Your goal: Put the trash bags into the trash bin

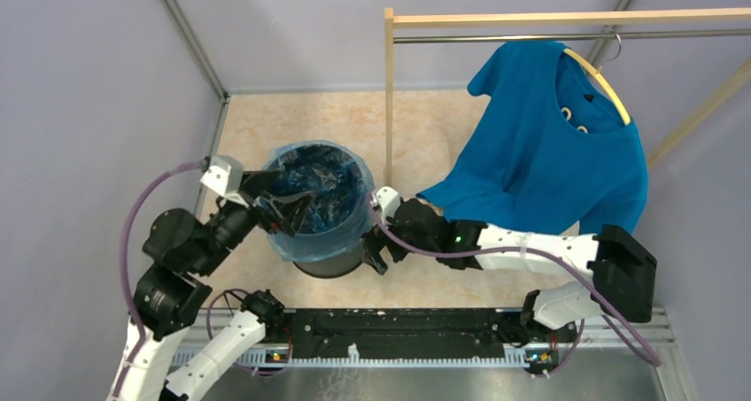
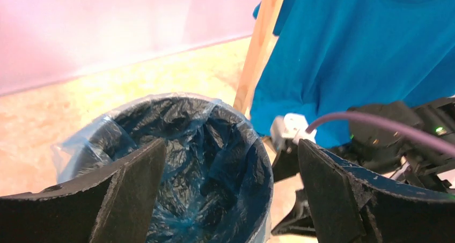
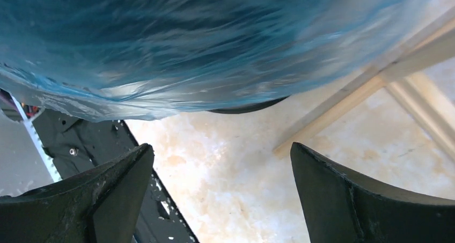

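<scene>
Black left fingers [image 1: 283,202] spread wide, gripping nothing, over the left rim of the trash bin [image 1: 329,265] at frame center. Light-blue trash bag [image 1: 323,193] lines it, hem folded outside. Also released: right fingers [image 1: 379,258], low beside the bin's right wall. Only the right wrist view shows the hem hanging above them.

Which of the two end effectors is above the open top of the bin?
The left end effector, open over the trash bin; the right end effector sits lower, outside its wall.
</scene>
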You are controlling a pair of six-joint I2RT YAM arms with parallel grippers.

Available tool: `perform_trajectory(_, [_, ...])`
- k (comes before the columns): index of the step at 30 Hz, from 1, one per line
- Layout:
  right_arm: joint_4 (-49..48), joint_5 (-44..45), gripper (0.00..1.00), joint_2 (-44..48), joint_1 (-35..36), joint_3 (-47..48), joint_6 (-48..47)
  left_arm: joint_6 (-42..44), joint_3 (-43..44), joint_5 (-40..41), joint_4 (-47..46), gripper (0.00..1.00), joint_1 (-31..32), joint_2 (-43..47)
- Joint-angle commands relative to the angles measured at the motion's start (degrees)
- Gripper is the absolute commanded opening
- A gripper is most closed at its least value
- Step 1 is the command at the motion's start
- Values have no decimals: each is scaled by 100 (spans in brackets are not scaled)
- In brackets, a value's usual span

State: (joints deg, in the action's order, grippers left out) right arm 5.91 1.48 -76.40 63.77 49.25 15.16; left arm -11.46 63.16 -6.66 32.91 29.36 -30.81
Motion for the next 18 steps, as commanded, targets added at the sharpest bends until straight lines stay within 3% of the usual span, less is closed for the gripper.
perform_trajectory(1, [-490,765,99,-426,422,267,317,336,2,-21,-764,99,17,438])
perform_trajectory(6, [-1767,1786,99,-1257,526,354,1374,418,-92,177,-1156,99,17,1013])
perform_trajectory(18, [-2961,4158,99,-4013,704,2819,1007,468,313,279,-578,99,17,1308])
